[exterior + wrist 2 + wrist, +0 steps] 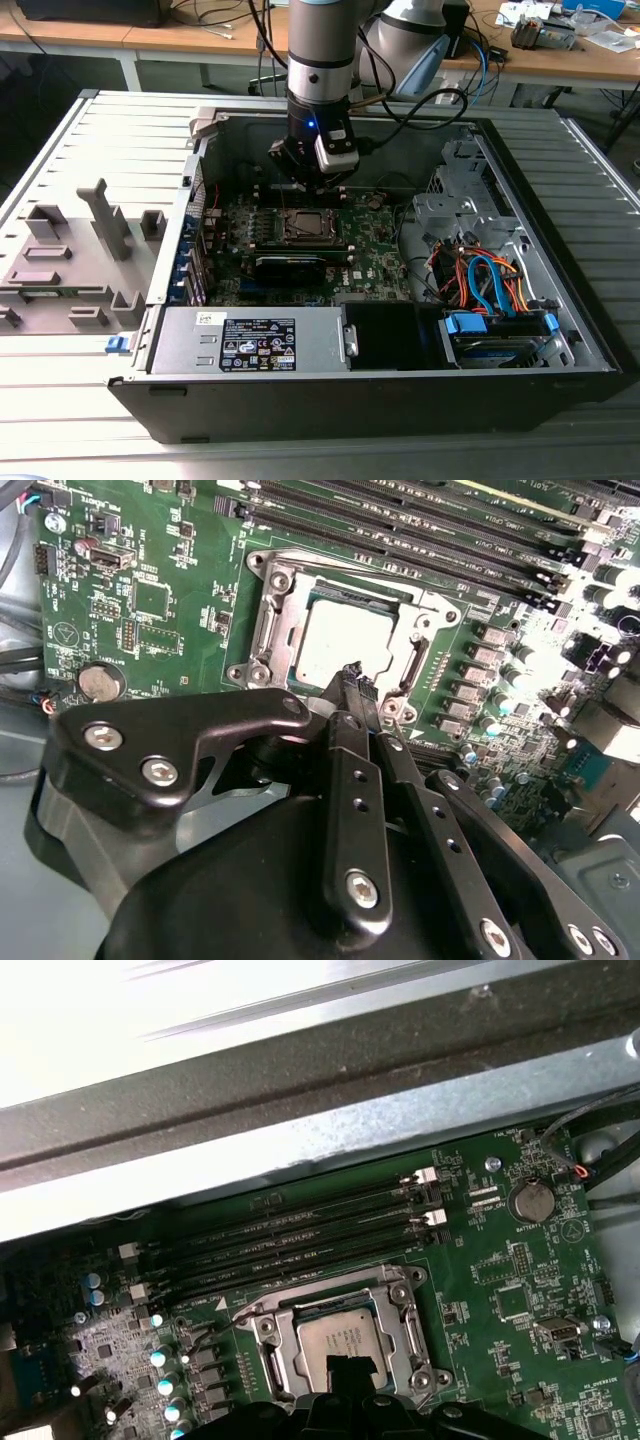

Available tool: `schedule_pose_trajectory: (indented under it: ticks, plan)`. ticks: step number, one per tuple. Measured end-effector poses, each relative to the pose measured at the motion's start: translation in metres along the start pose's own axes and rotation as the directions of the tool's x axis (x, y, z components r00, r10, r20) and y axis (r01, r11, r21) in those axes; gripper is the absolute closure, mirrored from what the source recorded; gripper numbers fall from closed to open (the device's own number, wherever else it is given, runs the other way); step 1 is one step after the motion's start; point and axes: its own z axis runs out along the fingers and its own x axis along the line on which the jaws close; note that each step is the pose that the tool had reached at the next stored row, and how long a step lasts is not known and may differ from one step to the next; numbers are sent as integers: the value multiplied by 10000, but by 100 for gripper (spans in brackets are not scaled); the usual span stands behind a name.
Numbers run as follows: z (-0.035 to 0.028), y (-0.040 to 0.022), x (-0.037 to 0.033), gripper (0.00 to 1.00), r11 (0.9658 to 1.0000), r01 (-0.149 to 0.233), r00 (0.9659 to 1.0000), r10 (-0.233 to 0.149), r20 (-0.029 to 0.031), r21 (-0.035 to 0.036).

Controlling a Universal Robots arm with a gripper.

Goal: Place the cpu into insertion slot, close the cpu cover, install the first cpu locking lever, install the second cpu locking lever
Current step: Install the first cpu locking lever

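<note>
Black gripper over cpu, green board

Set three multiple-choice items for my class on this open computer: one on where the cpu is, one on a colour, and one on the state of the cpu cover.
1. Where is the cpu?
A. Seated in the insertion slot
B. Lying loose beside the slot
C. Lifted clear above the slot

2. What colour is the circuit board?
A. Red
B. Green
C. White

3. How does the cpu cover stand?
A. Upright, swung open
B. Taken off altogether
C. Lying flat around the cpu

Answers:
1. A, since in both wrist views the silver-grey chip sits inside the socket's rim.
2. B, since the board is green in every view.
3. C, since the metal frame lies level around the chip, whose top shows through the cut-out centre.
</note>
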Motion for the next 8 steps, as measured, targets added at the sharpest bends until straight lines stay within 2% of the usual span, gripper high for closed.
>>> schedule_pose_trajectory:
  ticks: [8]
  plan:
    - [0, 0, 0, 89, 9998, 205, 9998, -205, 7, -3]
